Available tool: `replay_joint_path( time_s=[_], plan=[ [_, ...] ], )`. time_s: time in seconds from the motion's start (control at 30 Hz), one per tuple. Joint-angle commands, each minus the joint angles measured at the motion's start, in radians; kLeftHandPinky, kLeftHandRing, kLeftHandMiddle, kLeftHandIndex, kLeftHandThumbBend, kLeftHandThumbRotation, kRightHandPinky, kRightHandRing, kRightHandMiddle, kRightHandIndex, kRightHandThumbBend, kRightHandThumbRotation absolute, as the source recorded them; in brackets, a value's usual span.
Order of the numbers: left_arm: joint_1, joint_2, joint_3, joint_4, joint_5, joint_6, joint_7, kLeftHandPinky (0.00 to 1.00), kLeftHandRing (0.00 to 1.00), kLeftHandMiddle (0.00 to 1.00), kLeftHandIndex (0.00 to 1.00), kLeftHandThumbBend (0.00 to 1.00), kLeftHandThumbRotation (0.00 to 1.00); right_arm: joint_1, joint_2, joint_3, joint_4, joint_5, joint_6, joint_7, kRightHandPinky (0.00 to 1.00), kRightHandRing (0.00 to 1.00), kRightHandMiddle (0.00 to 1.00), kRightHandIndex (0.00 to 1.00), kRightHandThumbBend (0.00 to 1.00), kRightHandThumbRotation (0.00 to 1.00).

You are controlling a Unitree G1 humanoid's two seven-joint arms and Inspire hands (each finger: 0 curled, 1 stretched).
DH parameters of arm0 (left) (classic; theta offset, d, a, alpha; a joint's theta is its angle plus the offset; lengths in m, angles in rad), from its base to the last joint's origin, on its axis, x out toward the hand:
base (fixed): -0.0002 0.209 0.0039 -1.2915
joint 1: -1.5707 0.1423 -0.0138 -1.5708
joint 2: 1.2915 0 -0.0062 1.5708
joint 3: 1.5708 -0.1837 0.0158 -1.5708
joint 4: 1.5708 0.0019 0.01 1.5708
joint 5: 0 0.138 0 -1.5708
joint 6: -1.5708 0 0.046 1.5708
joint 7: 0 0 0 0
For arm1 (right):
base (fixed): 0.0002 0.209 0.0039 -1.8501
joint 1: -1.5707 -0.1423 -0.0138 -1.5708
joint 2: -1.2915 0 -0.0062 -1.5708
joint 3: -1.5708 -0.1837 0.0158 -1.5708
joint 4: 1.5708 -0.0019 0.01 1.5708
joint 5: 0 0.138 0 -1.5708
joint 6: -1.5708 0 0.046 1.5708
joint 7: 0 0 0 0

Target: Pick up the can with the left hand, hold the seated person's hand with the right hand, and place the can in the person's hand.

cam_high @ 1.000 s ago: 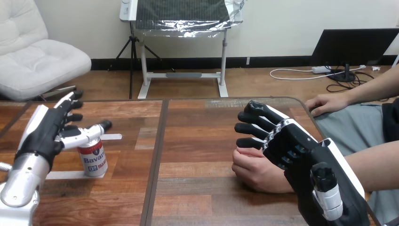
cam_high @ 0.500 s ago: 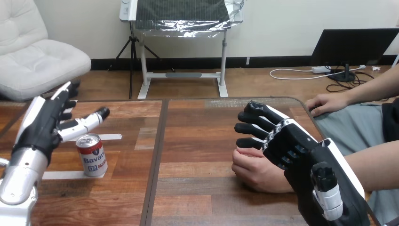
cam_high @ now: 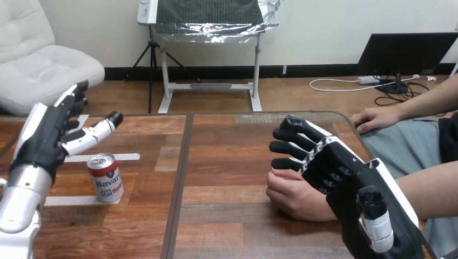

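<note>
Wooden table [cam_high: 227, 162] — left hand [cam_high: 43, 137] hovers at far left, fingers straight and spread, holding nothing. Can [cam_high: 106, 177] stands upright on the table just below-right of it, clear of the thumb. Right hand [cam_high: 337, 172] lies over the person's nearer hand [cam_high: 291, 197], touching — can't tell if it grips.

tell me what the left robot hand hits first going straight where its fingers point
Probably nothing, depth unclear: the left robot hand points away past the far edge of the table. The drink can stands below its thumb, off that line.
</note>
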Motion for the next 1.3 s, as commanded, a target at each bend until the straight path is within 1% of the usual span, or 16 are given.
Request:
replay_joint_path(
  time_s=[0.0,0.2,0.37,0.5,0.57,0.7,0.8,0.87,0.97,1.0,1.07,1.13,1.27],
  plan=[
    [-0.041,0.005,0.024,-0.052,-0.006,-0.019,0.013,0.91,0.95,0.97,0.95,0.5,0.41,-0.059,0.001,-0.01,-0.008,0.007,-0.013,-0.001,0.77,0.83,0.86,0.86,0.93,0.89],
    [-0.045,0.025,0.011,-0.03,0.029,-0.03,0.015,0.92,0.95,0.97,0.96,0.48,0.38,-0.058,0.003,-0.009,-0.005,0.005,-0.018,-0.001,0.77,0.83,0.86,0.86,0.93,0.89],
    [-0.049,0.036,0.003,-0.008,0.047,-0.037,0.012,0.9,0.94,0.97,0.96,0.51,0.38,-0.059,0.003,-0.009,-0.002,0.005,-0.019,0.001,0.77,0.83,0.86,0.86,0.93,0.89],
    [-0.051,0.035,-0.002,0.011,0.061,-0.049,0.012,0.89,0.94,0.97,0.97,0.54,0.37,-0.058,0.003,-0.009,-0.002,0.005,-0.02,0.002,0.76,0.83,0.86,0.86,0.93,0.89],
    [-0.052,0.036,-0.004,0.02,0.067,-0.057,0.012,0.88,0.94,0.98,0.98,0.56,0.36,-0.058,0.003,-0.009,-0.002,0.005,-0.02,0.002,0.76,0.83,0.86,0.86,0.93,0.89],
    [-0.059,0.038,-0.014,0.041,0.081,-0.037,0.006,0.89,0.96,0.99,0.99,0.61,0.34,-0.057,0.003,-0.008,-0.004,0.007,-0.017,0.002,0.77,0.83,0.86,0.86,0.93,0.89],
    [-0.064,0.043,-0.022,0.058,0.088,-0.031,-0.002,0.92,0.98,0.99,1.0,0.67,0.33,-0.057,0.003,-0.008,-0.005,0.006,-0.019,0.002,0.77,0.83,0.86,0.86,0.93,0.89],
    [-0.067,0.045,-0.025,0.067,0.093,-0.029,-0.006,0.96,0.99,1.0,1.0,0.72,0.31,-0.057,0.003,-0.008,-0.004,0.007,-0.021,0.003,0.77,0.83,0.86,0.86,0.93,0.89],
    [-0.071,0.053,-0.04,0.082,0.121,-0.026,-0.005,0.98,1.0,1.0,1.0,0.77,0.3,-0.054,0.003,-0.008,-0.006,0.006,-0.021,0.002,0.77,0.83,0.86,0.86,0.93,0.89],
    [-0.072,0.061,-0.053,0.09,0.146,-0.027,0.002,0.98,1.0,1.0,1.0,0.78,0.3,-0.053,0.003,-0.009,-0.007,0.007,-0.019,0.001,0.77,0.83,0.86,0.86,0.93,0.89],
    [-0.074,0.068,-0.068,0.099,0.174,-0.028,0.01,0.99,1.0,1.0,1.0,0.81,0.3,-0.053,0.003,-0.009,-0.008,0.008,-0.017,0.001,0.76,0.83,0.86,0.86,0.93,0.89],
    [-0.078,0.075,-0.085,0.119,0.209,-0.043,0.023,0.99,1.0,1.0,1.0,0.84,0.31,-0.053,0.003,-0.009,-0.007,0.009,-0.019,0.002,0.76,0.83,0.86,0.86,0.93,0.88],
    [-0.085,0.082,-0.104,0.146,0.249,-0.065,0.034,1.0,1.0,1.0,1.0,0.88,0.31,-0.051,0.002,-0.009,-0.008,0.013,-0.017,0.004,0.77,0.83,0.86,0.86,0.93,0.88]
  ],
)
